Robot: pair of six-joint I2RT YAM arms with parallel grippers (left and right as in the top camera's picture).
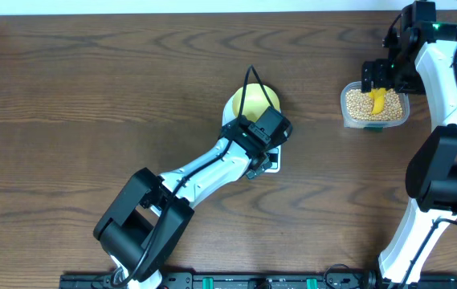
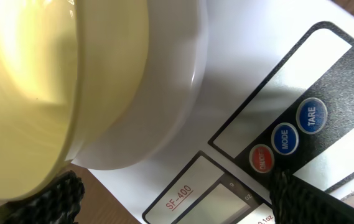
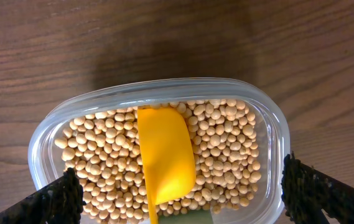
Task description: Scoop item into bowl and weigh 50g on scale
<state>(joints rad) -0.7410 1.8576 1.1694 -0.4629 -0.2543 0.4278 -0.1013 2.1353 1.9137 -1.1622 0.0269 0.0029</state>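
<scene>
Overhead cam looks straight down on whole desk (image 1: pixel 91 80). My left wrist cam v. close on scale (image 2: pixel 239 74) & bowl (image 2: pixel 40 93); right wrist cam close above tub (image 3: pixel 270 118). Overhead shares both.

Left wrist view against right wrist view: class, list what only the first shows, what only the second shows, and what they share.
Only the left wrist view: the pale yellow bowl standing on the white scale, with its TARE button and display. Only the right wrist view: the clear tub of beans with the yellow scoop lying in them. Shared: brown wooden table, and dark fingertips spread wide at the lower corners.
</scene>
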